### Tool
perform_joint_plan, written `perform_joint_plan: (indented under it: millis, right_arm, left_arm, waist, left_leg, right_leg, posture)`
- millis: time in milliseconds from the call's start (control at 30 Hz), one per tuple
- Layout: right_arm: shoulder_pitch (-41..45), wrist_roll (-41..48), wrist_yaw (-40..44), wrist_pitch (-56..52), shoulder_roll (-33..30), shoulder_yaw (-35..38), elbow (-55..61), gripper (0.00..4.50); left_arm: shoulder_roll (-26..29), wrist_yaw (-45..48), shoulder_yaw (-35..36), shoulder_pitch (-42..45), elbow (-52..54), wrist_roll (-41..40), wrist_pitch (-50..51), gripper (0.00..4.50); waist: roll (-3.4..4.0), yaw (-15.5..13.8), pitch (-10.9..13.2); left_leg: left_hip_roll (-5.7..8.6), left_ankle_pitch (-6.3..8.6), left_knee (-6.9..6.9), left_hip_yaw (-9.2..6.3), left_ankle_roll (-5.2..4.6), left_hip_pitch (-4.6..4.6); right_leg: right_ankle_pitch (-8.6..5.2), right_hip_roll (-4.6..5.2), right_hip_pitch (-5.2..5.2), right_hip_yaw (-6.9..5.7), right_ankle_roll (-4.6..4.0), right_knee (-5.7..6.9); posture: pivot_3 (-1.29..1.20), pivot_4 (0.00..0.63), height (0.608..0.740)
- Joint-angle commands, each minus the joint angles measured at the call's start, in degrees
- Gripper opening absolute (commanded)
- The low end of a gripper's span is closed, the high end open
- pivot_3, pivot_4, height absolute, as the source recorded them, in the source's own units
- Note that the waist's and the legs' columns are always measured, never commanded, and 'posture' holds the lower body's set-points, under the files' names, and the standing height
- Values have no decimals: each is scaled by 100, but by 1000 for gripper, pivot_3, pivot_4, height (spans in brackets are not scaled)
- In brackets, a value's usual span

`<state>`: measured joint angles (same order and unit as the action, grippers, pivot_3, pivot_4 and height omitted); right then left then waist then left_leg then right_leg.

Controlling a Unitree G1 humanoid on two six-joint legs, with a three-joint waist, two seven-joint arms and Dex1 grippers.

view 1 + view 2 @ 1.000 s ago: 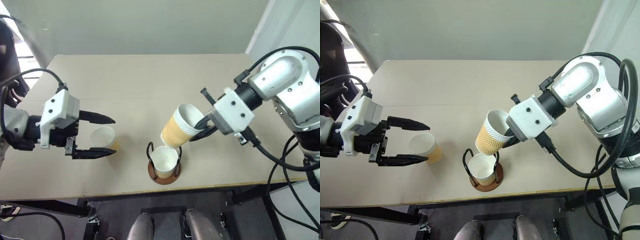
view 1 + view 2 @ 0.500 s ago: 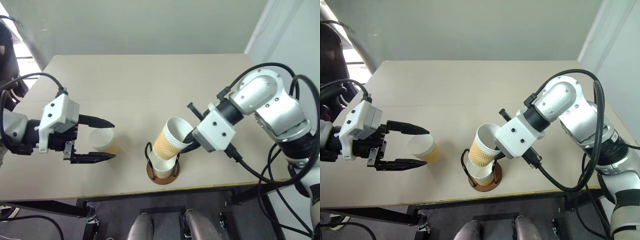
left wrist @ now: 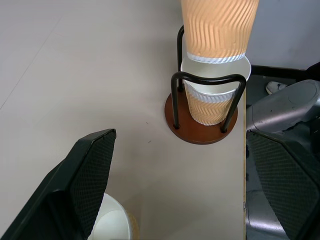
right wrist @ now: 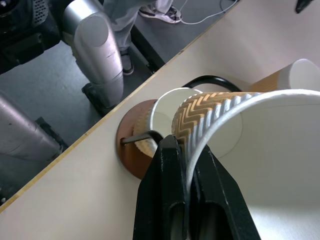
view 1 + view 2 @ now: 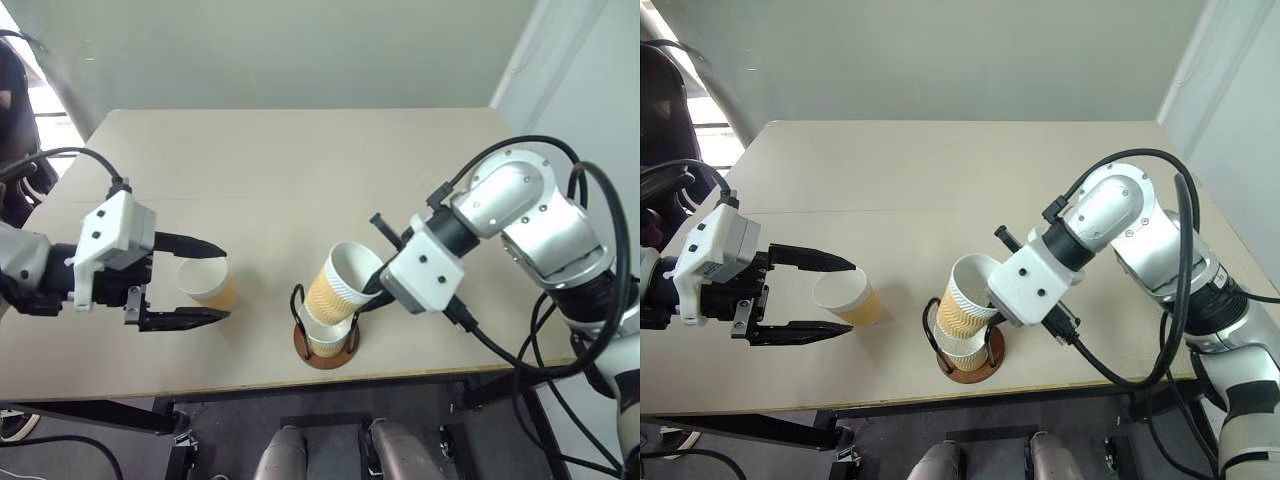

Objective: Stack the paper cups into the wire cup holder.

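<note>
While one paper cup point(image 5: 328, 338) is seated in the wire cup holder point(image 5: 325, 355), a second cup point(image 5: 340, 281) is pinched by the right gripper point(image 5: 372, 291) above it; a third cup point(image 5: 208, 281), at nine o'clock, stands below the opened left gripper point(image 5: 185, 281).

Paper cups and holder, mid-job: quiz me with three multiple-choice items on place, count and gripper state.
1. Where is the loose cup?
A. below the left gripper's open fingers
B. inside the holder
C. beside the right gripper

2. How many paper cups are in sight?
A. one
B. two
C. three

3. What is the right gripper doing?
A. standing open
B. pinching the rim of the tilted cup
C. gripping a wire loop

Answers:
1 A, the cup sits on the table below the spread fingers.
2 C, one in the wire cup holder, one entering it, one loose.
3 B, its fingers clamp the cup wall.
</note>
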<state>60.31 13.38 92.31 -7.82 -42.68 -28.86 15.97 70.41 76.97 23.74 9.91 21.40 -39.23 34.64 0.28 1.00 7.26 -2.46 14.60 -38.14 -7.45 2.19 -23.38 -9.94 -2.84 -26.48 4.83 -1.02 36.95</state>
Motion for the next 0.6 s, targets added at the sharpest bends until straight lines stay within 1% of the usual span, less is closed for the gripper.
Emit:
perform_joint_plan:
  millis: [33,133,200,500,600]
  right_arm:
    - [52,78,19,61,-29,18,149,29]
    - [59,61,19,78,-17,11,129,624]
    - [66,43,19,89,1,7,113,1238]
    - [98,-50,19,111,88,15,43,4386]
    - [129,-116,18,87,118,106,-20,4452]
  left_arm:
    - [46,-25,222,31,110,-53,-17,4500]
    - [49,-29,207,48,94,-44,-30,4500]
    - [50,-32,200,60,86,-39,-38,4500]
    - [49,-31,177,100,60,-24,-78,4500]
    - [55,-27,169,98,44,-9,-93,4500]
  waist:
    - [0,0,0]
    - [0,0,0]
    - [0,0,0]
    - [0,0,0]
    - [0,-1,0]
  left_leg:
    - [-1,0,0,0,0,0]
    - [-2,0,0,0,0,0]
    - [-2,0,0,0,0,0]
    - [-2,0,0,0,0,0]
    - [-3,0,0,0,0,0]
  right_leg:
    - [0,0,0,0,0,0]
    - [0,-2,0,0,0,0]
    - [0,-2,0,0,-1,0]
    - [1,-2,0,0,-1,0]
    - [1,-2,0,0,-1,0]
  posture:
    - [0,150,740]
    - [0,150,740]
    - [0,150,740]
    - [0,150,740]
    - [0,150,740]
